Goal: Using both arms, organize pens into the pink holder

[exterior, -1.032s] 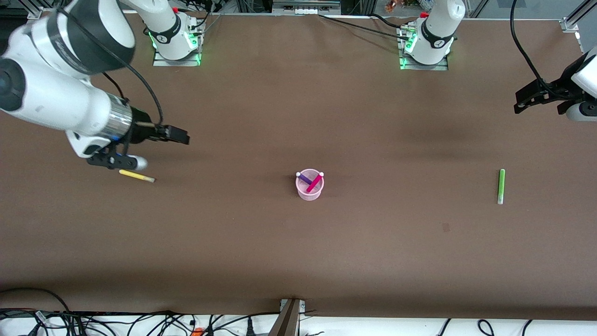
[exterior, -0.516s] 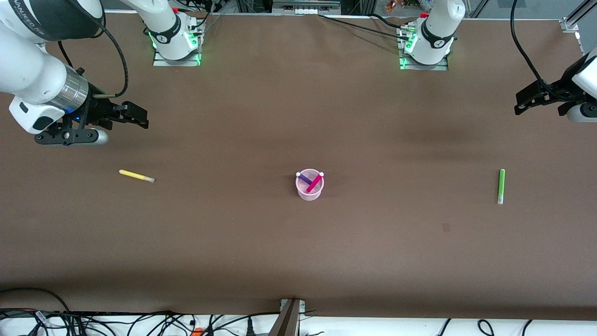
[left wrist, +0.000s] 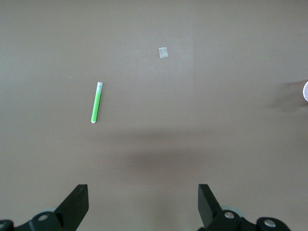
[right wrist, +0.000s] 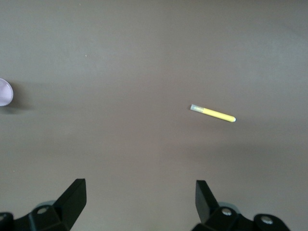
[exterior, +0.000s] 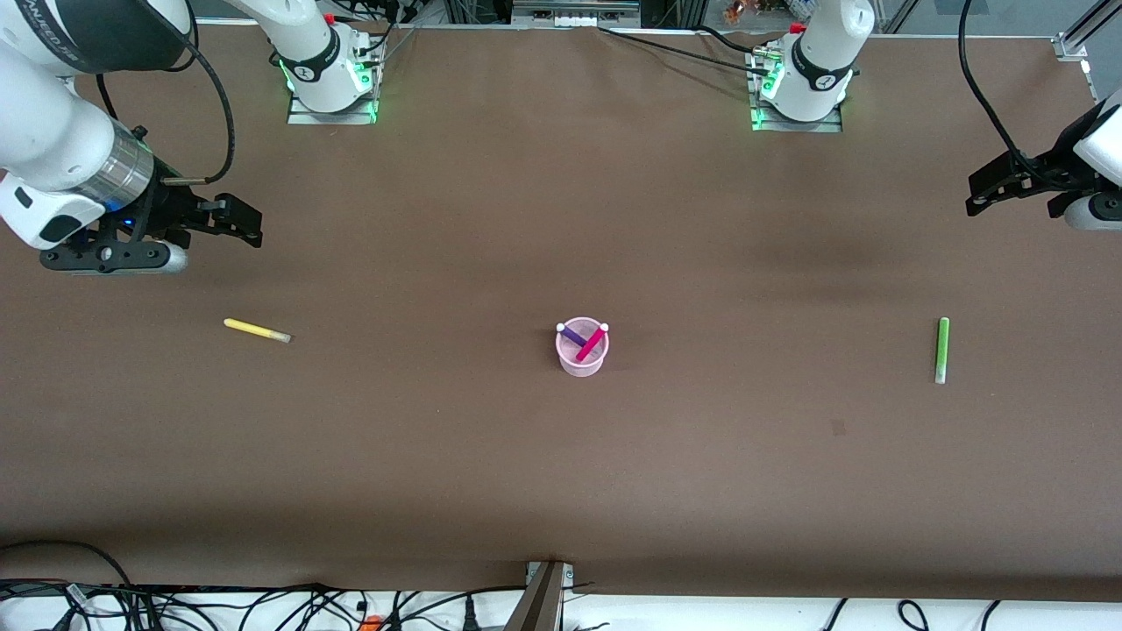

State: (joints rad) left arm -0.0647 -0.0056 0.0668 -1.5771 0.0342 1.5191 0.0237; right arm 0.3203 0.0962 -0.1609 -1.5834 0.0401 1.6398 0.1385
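The pink holder (exterior: pixel 582 350) stands at the table's middle with the purple pen (exterior: pixel 573 334) and the magenta-pink pen (exterior: pixel 592 342) leaning in it. The yellow pen (exterior: pixel 256 330) lies flat toward the right arm's end and shows in the right wrist view (right wrist: pixel 213 114). The green pen (exterior: pixel 941 349) lies flat toward the left arm's end and shows in the left wrist view (left wrist: pixel 96 102). My right gripper (exterior: pixel 238 219) is open and empty, up over bare table. My left gripper (exterior: pixel 983 188) is open and empty, up over the table near its end.
The brown table (exterior: pixel 561 473) has both arm bases (exterior: pixel 329 74) along its edge farthest from the camera. A small pale patch (left wrist: pixel 163 52) lies on the table near the green pen. Cables lie along the table's near edge.
My right gripper has lifted a little from high above the table near the yellow pen and drawn back toward the right arm's end of the table, empty. The yellow pen has stayed in place. The left arm has not moved.
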